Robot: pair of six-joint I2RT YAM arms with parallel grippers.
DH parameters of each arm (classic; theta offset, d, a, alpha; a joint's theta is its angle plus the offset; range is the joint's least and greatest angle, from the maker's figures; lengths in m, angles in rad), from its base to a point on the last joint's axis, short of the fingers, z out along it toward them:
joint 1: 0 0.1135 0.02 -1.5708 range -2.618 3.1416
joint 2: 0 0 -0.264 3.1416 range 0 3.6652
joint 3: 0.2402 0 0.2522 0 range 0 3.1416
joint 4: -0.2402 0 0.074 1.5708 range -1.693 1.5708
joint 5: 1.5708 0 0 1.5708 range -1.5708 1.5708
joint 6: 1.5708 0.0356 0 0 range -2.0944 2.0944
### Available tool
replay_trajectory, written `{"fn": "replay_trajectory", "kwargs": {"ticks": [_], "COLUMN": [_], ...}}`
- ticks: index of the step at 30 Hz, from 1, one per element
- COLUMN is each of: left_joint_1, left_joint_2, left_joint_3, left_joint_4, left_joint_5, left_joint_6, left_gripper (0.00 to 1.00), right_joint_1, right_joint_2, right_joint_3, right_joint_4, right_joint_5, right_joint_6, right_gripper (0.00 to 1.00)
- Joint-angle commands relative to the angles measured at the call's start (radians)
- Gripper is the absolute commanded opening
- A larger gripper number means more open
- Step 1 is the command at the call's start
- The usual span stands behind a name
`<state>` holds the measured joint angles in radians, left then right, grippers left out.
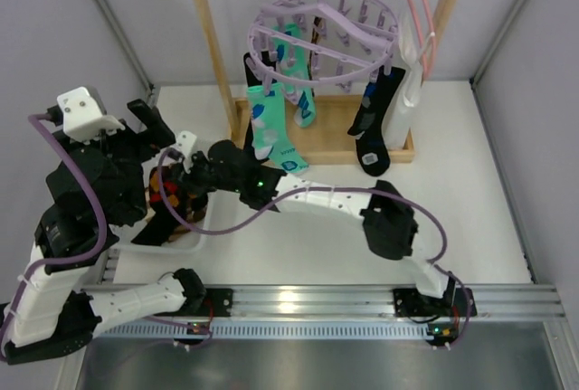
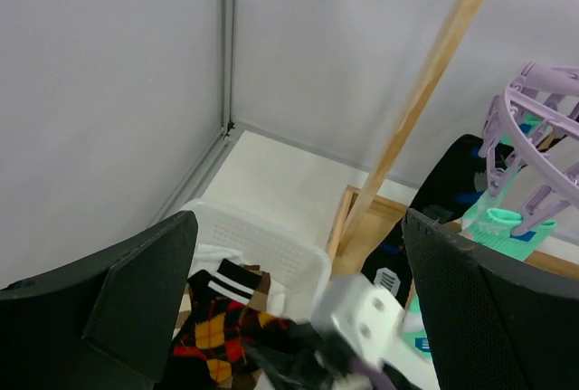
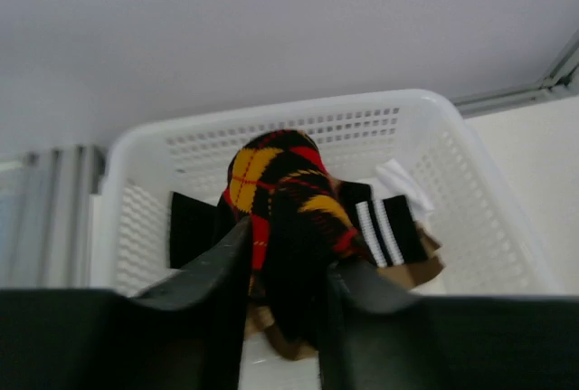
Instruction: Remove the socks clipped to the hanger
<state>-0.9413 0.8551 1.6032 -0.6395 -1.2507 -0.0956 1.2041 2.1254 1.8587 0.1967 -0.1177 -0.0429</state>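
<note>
Lilac plastic hanger (image 1: 321, 33) hangs at 12 o'clock over the bench (image 1: 470, 182), with mint-green, teal and black socks (image 1: 269, 128) clipped to it. At 8 o'clock, the right fingers (image 3: 213, 268) are letting go of a red-and-yellow argyle sock (image 3: 285, 200) above the white basket (image 3: 298, 114). The left fingers (image 2: 145, 290) are spread wide, holding nothing.

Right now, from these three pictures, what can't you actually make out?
- Top view: the white basket, its contents partly covered by the left arm and the right gripper.
- Left wrist view: the lilac hanger, cut off by the right edge, so clipped socks can't be counted.
- Right wrist view: whether the right gripper grips the argyle sock or merely straddles it; its fingers hide the contact.
</note>
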Motion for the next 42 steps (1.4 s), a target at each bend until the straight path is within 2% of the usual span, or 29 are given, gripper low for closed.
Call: {"fn": "replay_trajectory", "kwargs": {"ticks": [1,2,5,6,8,9,11,12,14,15,17,18,22,24,25,27,30,33,35,42], "left_joint_1": [-0.001,-0.001,-0.001,0.001,0.001,-0.001,-0.001,-0.001,-0.001,-0.001,-0.001,-0.001,-0.001,-0.001,-0.001,-0.001,0.001,0.001,0.001,0.001], "left_joint_2": [-0.007,-0.008,-0.024,-0.028,-0.034,-0.037,-0.045,-0.047,-0.057,-0.062,-0.074,-0.085,-0.105,-0.091,-0.070,-0.053,-0.031,-0.039,-0.037,-0.022], "left_joint_3": [-0.026,-0.032,-0.071,-0.081,-0.114,-0.124,-0.161,-0.167,-0.189,-0.198,-0.233,-0.247,-0.390,-0.452,-0.471,-0.508,-0.522,-0.546,-0.563,-0.582], "left_joint_4": [-0.003,-0.003,0.000,-0.002,-0.002,-0.002,-0.008,-0.014,-0.031,-0.034,-0.048,-0.051,-0.046,-0.046,-0.046,-0.046,-0.046,-0.045,-0.043,-0.045], "left_joint_5": [-0.010,-0.001,0.066,0.127,0.184,0.210,0.250,0.261,0.312,0.341,0.423,0.456,0.618,0.668,0.671,0.666,0.649,0.681,0.705,0.721], "left_joint_6": [0.034,0.033,0.013,0.008,-0.016,-0.022,-0.055,-0.067,-0.092,-0.095,-0.108,-0.108,-0.138,-0.136,-0.145,-0.156,-0.156,-0.162,-0.159,-0.148], "left_gripper": [0.98,0.98,0.98,0.98,0.98,0.98,0.98,0.98,0.98,0.98,0.98,0.98,0.98,0.98,0.98,0.98,0.98,0.98,0.98,0.98], "right_joint_1": [-0.038,-0.043,-0.075,-0.081,-0.100,-0.124,-0.153,-0.187,-0.222,-0.256,-0.294,-0.346,-0.530,-0.645,-0.684,-0.758,-0.827,-0.924,-0.965,-0.972], "right_joint_2": [0.155,0.171,0.115,0.041,-0.045,-0.143,-0.255,-0.377,-0.503,-0.630,-0.755,-0.869,-1.079,-1.123,-1.133,-1.148,-1.132,-1.069,-1.018,-0.875], "right_joint_3": [0.262,0.290,0.231,0.132,0.019,-0.104,-0.249,-0.411,-0.565,-0.708,-0.833,-0.939,-1.087,-1.102,-1.107,-1.141,-1.142,-1.132,-1.126,-1.106], "right_joint_4": [-0.232,-0.244,-0.215,-0.203,-0.125,-0.108,-0.045,-0.025,0.001,0.000,-0.022,-0.054,-0.193,-0.281,-0.286,-0.260,-0.212,-0.158,-0.106,0.069], "right_joint_5": [-0.076,-0.076,-0.076,-0.077,-0.060,-0.059,-0.043,-0.043,-0.025,-0.007,0.045,0.053,0.091,0.111,0.166,0.170,0.129,0.006,-0.080,-0.180], "right_joint_6": [0.001,0.008,0.034,0.035,0.070,0.080,0.112,0.120,0.129,0.129,0.130,0.133,0.149,0.147,0.141,0.067,0.052,0.022,0.014,-0.041], "right_gripper": [0.36,0.48,0.62,0.64,0.66,0.68,0.68,0.69,0.70,0.73,0.76,0.79,0.80,0.80,0.80,0.81,0.86,0.85,0.83,0.78]}}
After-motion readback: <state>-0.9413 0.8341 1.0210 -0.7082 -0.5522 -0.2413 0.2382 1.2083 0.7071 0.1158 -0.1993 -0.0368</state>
